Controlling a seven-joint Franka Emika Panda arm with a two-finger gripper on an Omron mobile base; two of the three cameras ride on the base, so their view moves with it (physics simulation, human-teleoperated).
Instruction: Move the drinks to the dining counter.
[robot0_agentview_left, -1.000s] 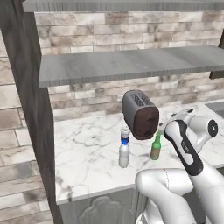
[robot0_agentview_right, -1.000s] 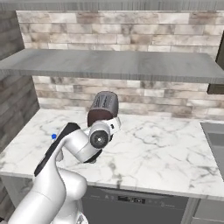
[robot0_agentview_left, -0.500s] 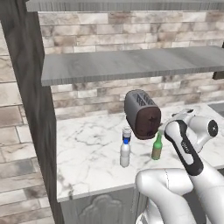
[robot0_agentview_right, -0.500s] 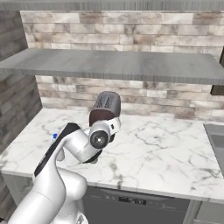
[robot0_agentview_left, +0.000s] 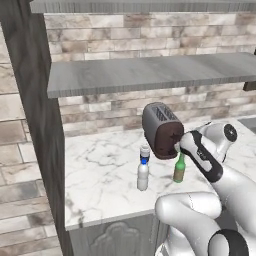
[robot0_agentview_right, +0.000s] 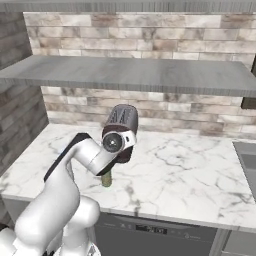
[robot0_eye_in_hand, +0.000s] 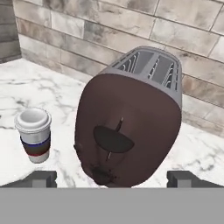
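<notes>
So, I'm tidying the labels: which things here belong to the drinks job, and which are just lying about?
Belong to the job:
water bottle
green bottle
lidded cup

Just lying about:
toaster
marble worktop
shelf

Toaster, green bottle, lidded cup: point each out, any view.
toaster (robot0_eye_in_hand: 131, 127), hand view, middle of its dark front face.
green bottle (robot0_agentview_left: 179, 170), left base view, on its body below the neck.
cup (robot0_eye_in_hand: 34, 135), hand view, on its side wall under the pale lid.
</notes>
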